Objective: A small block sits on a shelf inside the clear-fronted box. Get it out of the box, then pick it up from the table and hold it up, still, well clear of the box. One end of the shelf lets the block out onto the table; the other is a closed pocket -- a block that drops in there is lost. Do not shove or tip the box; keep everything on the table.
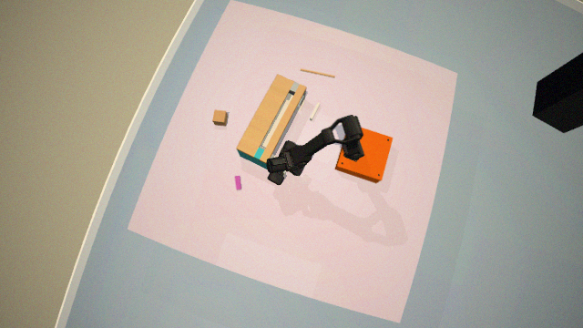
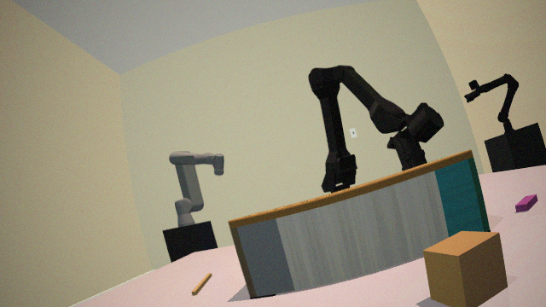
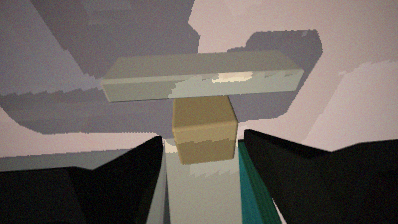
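A small tan block (image 3: 204, 131) sits at the end of a pale strip, close against a pale bar that runs across in front of it. The box (image 1: 265, 116) (image 2: 363, 234) has a wooden top with a long slot, a teal end and a grey end. Its teal side (image 3: 252, 187) shows right of the strip in the wrist view. My gripper (image 3: 203, 138) (image 2: 339, 188) is open and points down beside the box, near its teal end. The fingertips stand left and right of the block with gaps. The arm hides the block in the top view and the box hides it in the exterior view.
The pale bar (image 3: 202, 85) crosses beyond the block. A brown cube (image 1: 219, 117) (image 2: 462, 269) stands off a long side of the box. A magenta block (image 1: 238, 182) (image 2: 525, 203) lies off the teal end. A wooden stick (image 1: 317, 73) (image 2: 201, 284) and a white stick (image 1: 314, 112) lie near the box. An orange plate (image 1: 378, 146) is under the arm.
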You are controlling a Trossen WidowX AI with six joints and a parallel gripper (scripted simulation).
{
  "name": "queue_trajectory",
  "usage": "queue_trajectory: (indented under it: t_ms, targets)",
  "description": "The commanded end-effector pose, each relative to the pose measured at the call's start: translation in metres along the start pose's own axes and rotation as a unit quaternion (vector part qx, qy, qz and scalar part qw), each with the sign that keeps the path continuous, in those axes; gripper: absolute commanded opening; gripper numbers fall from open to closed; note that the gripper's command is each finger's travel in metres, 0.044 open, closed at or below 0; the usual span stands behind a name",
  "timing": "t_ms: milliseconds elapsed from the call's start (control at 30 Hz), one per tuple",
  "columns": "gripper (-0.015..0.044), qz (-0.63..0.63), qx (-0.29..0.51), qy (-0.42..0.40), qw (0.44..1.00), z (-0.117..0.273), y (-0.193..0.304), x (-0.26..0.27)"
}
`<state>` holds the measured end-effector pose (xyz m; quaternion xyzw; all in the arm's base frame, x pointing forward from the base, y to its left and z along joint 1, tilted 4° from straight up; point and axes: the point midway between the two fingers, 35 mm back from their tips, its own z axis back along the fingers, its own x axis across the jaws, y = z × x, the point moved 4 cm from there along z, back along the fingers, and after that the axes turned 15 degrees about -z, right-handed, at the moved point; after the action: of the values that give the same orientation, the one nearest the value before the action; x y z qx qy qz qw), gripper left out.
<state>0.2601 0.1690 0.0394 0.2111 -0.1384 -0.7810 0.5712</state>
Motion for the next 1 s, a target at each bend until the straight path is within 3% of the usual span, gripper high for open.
queue_trajectory:
  t_ms: [0,267,333,400,733,967]
  targets:
    - [0.0285,-0.002,0.0,-0.001,1.0,-0.004,-0.003,0.002]
    - [0.0075,-0.002,0.0,-0.001,1.0,-0.004,-0.003,0.002]
    - [0.0062,-0.002,0.0,-0.001,1.0,-0.004,-0.003,0.002]
    - [0.0009,-0.001,0.0,-0.001,1.0,-0.001,-0.001,0.001]
    - [0.0,0.0,-0.001,-0.001,1.0,0.05,0.021,-0.006]
    - [0.0,0.014,-0.003,0.006,1.0,0.059,0.023,-0.005]
